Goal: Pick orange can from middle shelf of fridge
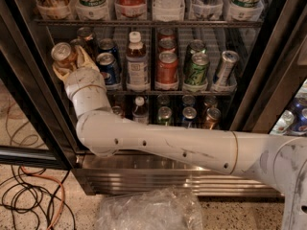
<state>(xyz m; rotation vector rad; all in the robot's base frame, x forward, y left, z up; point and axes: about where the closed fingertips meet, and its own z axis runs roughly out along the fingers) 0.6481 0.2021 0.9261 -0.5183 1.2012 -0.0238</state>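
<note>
Coppery-brown, the orange can (64,56) is clasped between the closed-in fingers of the gripper (72,63) at the left end of the middle shelf (148,92), its long axis roughly upright, so a nearward pull out of the fridge (158,178) is judged next.

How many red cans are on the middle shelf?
3 red cans right of the bottle: front, middle, back; more may hide behind. The pincer, at the left end of the shelf, grips the orange can.
</note>
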